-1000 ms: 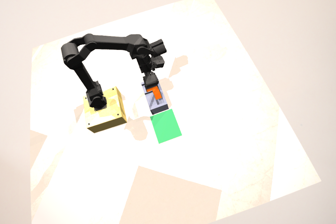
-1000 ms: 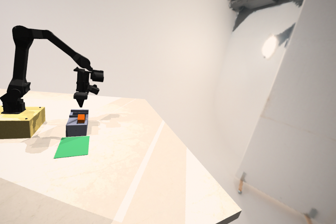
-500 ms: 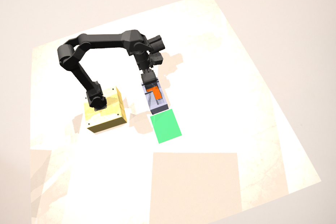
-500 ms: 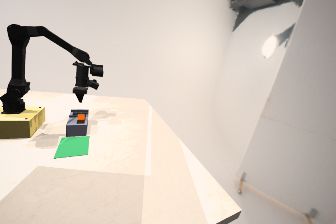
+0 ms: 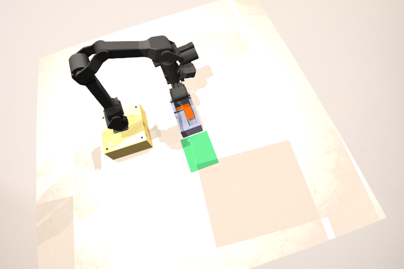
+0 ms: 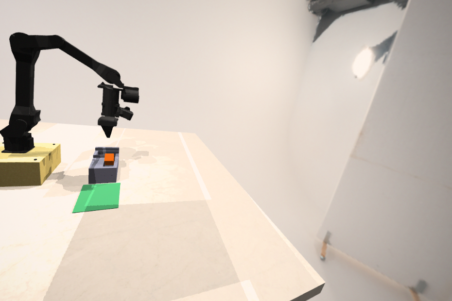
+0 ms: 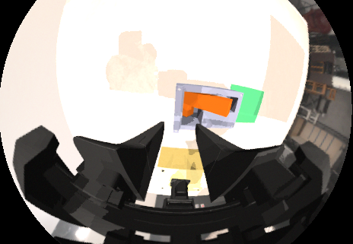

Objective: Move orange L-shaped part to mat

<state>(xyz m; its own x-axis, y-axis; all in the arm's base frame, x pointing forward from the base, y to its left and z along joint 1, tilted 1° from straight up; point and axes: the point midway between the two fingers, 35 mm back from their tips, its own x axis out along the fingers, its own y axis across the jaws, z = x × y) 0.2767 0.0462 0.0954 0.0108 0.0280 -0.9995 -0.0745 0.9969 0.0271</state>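
Note:
The orange L-shaped part (image 5: 188, 111) (image 6: 109, 158) (image 7: 208, 102) is tilted in the pocket of the grey tray (image 5: 192, 128) (image 6: 103, 175) (image 7: 177, 109). Its L-shaped end is low at the tray's far end from the mat. Its straight end stands raised toward the mat, with bare pocket showing beyond it. My gripper (image 6: 108, 136) (image 7: 179, 126) is partly open and empty. It hangs well above the tray's L-end, touching nothing. In the top view the hand hides the fingertips. The green mat (image 5: 201, 152) (image 6: 98, 197) (image 7: 249, 105) bears nothing.
The arm stands on a yellow block (image 5: 130, 150) (image 6: 20, 173) (image 7: 179, 158) to the tray's left in the top and exterior views. The mat lies close to the tray's near end. The tray's L-end has a raised wall. Shadows cross the table and mat.

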